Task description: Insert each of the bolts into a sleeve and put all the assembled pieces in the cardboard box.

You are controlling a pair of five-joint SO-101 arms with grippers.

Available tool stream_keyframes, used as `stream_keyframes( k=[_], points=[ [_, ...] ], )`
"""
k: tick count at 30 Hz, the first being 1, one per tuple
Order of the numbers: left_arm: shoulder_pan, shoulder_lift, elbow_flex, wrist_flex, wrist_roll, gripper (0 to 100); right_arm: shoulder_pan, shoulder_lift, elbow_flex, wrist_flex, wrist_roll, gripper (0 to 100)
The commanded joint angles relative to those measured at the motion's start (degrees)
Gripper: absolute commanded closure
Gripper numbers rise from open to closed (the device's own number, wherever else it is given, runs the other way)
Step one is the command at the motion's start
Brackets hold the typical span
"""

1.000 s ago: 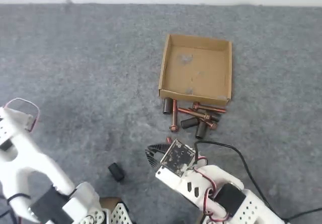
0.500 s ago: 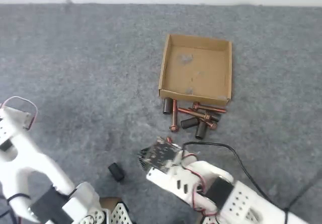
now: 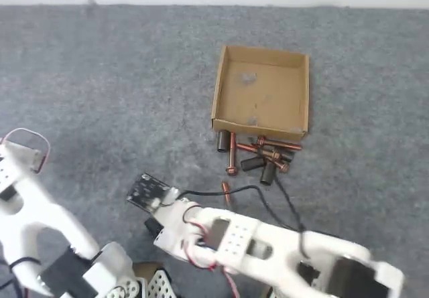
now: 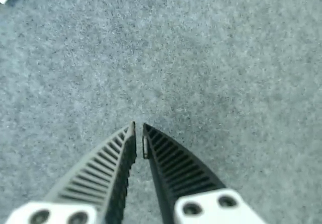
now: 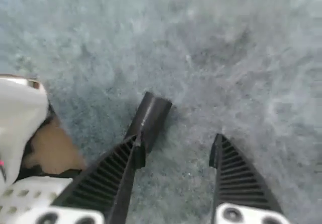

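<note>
Right gripper [image 5: 177, 139] spreads wide over a lone sleeve [image 5: 151, 117], one fingertip [image 5: 134, 148] just beside it, well apart from the cardboard box [image 3: 216, 100], while left gripper [image 4: 139, 127] hangs pinched together, empty.

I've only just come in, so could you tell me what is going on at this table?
The right gripper is open just above a lone black cylindrical sleeve on the grey carpet. The sleeve lies beside one of its fingers, not between them. The left gripper is shut over bare carpet. The copper-coloured bolts and other black sleeves lie piled in front of the shallow cardboard box, and no piece is in it yet.
</note>
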Motion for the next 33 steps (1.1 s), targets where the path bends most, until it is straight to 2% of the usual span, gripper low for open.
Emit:
stream_keyframes(
  k=[1,5,11,20,30,33],
  points=[
    [0.0,-0.18,-1.19,-1.23,0.53,98,-0.66,3.12,-7.82,4.18,-1.14,79.8],
    [0.0,-0.18,-0.57,-3.34,0.53,98,-1.1,3.12,-8.79,5.93,-1.14,83.0],
    [0.09,-0.18,0.4,-5.19,0.53,98,-5.67,-0.04,-8.79,5.85,-1.41,82.9],
    [-0.18,-0.18,0.31,-5.19,0.53,98,-3.56,2.59,-8.79,3.12,-1.41,82.9],
    [-0.26,-0.18,0.22,-5.27,0.53,98,-1.1,7.6,-9.14,-5.67,-1.41,82.8],
    [-0.26,-0.18,0.22,-5.27,0.53,98,-0.22,11.38,-12.13,-4.26,-1.41,82.8]
  ],
)
